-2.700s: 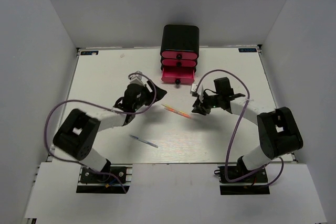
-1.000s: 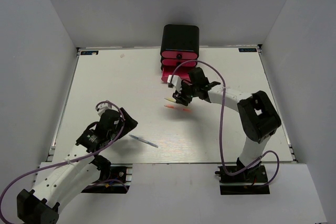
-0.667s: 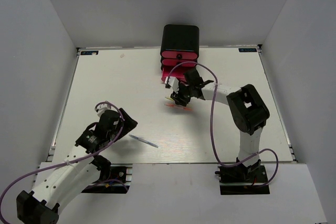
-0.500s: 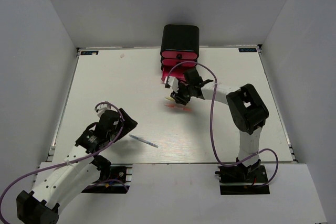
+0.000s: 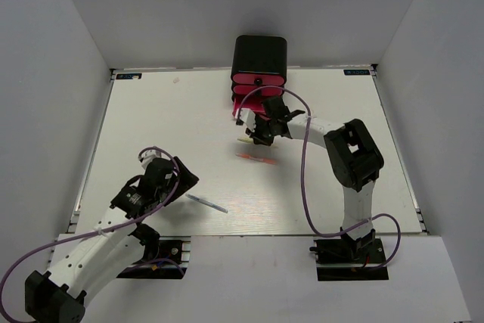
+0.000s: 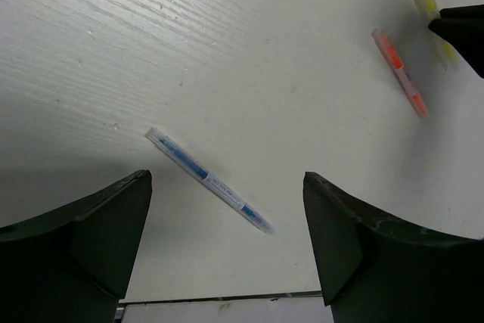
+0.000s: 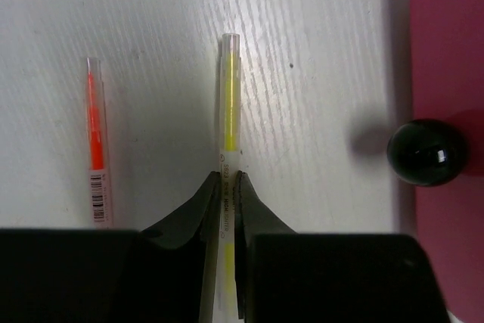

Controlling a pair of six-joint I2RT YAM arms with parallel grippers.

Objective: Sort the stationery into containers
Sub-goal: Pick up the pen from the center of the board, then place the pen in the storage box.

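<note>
Right gripper [image 7: 227,187]: we find it clenched on the yellow pen [image 7: 229,104], just in front of the cabinet [image 5: 259,58].
Change: over the last second this gripper has drawn closer to the cabinet with the yellow pen, parting it from the orange pen [image 7: 96,149], which lies on the table [image 5: 151,111] a little further out.
Bottom drawer [image 7: 446,51]: pulled out, its black knob [image 7: 426,151] just beside the held pen.
Left gripper [image 5: 175,181]: spread wide and empty, well away from the cabinet, over the blue pen [image 6: 209,179].
Assessment: we judge the yellow pen is bound for the drawer; two pens remain unsorted.
</note>
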